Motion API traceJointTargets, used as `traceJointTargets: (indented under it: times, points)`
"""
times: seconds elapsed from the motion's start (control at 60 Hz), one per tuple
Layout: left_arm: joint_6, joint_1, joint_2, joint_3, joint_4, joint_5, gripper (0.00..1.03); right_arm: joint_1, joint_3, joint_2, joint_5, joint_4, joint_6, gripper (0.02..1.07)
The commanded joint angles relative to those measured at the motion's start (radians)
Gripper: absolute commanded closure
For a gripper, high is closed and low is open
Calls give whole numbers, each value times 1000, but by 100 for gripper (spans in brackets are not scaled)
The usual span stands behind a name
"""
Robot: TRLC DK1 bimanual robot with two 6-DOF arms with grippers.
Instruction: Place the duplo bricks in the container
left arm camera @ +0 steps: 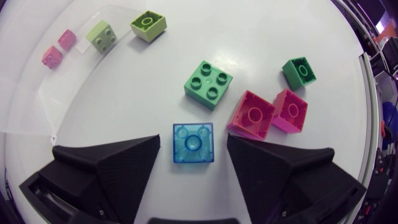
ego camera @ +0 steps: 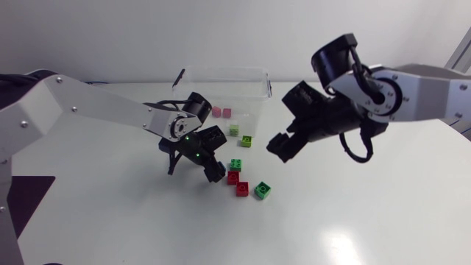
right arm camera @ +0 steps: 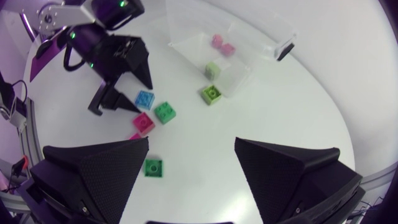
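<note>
Left arm (ego camera: 88, 110) first: it comes in from the left edge, and the left gripper (left arm camera: 193, 140) is down close to the table (ego camera: 368, 213). Jaws are wide, and the blue brick (right arm camera: 144, 99) sits on the table right between the fingers (left arm camera: 112, 165). I can see a gap on each side of it, so neither finger is touching it.

Just right of that gripper is the loose pile. There's a green brick (ego camera: 236, 164), then two red bricks (ego camera: 232, 177) (ego camera: 242, 189) touching each other a bit nearer. A darker green brick (ego camera: 263, 191) sits on its own at the right end.

Far side, around the middle, is the clear container (ego camera: 221, 73). It holds two pink bricks (ego camera: 216, 112) (ego camera: 227, 112) and a pale green brick (ego camera: 233, 130) close to its near wall. A lime brick (ego camera: 247, 140) sits just outside that wall, on the table.

The right arm (ego camera: 419, 96) comes in from the right edge. The right gripper (right arm camera: 191, 144) hangs up off the table, just right of the container, jaws spread wide and holding nothing.
</note>
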Motion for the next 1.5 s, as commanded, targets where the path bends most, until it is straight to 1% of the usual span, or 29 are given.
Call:
traceJointTargets:
  times: [0.0, 0.033, 0.067, 0.117, 0.383, 0.6, 0.833, 0.883, 0.983, 1.05, 1.1, 1.2, 1.317, 1.383, 1.417, 1.467, 1.483]
  points:
    - [25, -4, 36, 29, -12, 23, 47, 23, -94, -23, -1, 26, -6, 7]
    - [26, -5, 41, 32, -12, 24, 53, 30, -122, -24, -1, 37, -6, 7]
    - [25, -7, 49, 38, -13, 24, 63, 37, -145, -24, -1, 46, -5, 7]
    - [25, -7, 58, 43, -16, 24, 73, 49, -168, -20, 1, 57, -1, 7]
    - [33, -4, 47, 31, -48, 26, 78, 115, -223, 63, 17, 113, 37, 7]
    - [42, 16, -36, 2, -90, 26, 79, 118, -206, 161, 31, 135, 43, 7]
    - [37, 30, -152, -2, -127, 26, 79, 121, -186, 209, 39, 149, 43, 7]
    - [33, 36, -182, 5, -130, 29, 79, 121, -182, 215, 40, 149, 41, 8]
    - [23, 50, -237, 26, -150, 32, 79, 121, -177, 223, 47, 155, 40, 13]
    - [11, 62, -270, 43, -154, 37, 79, 121, -171, 232, 53, 155, 38, 14]
    - [6, 76, -294, 63, -163, 49, 79, 124, -165, 246, 57, 155, 37, 16]
    - [-17, 104, -329, 101, -163, 58, 79, 129, -154, 269, 63, 164, 35, 17]
    - [-50, 138, -343, 153, -157, 63, 79, 145, -143, 293, 66, 167, 35, 27]
    - [-72, 153, -341, 173, -137, 63, 79, 158, -139, 306, 76, 170, 35, 36]
    - [-92, 159, -340, 176, -107, 63, 79, 162, -139, 310, 79, 173, 35, 43]
    - [-128, 167, -332, 183, -44, 66, 79, 173, -140, 318, 91, 182, 35, 62]
    - [-135, 168, -330, 186, -38, 66, 79, 173, -142, 318, 94, 187, 35, 67]
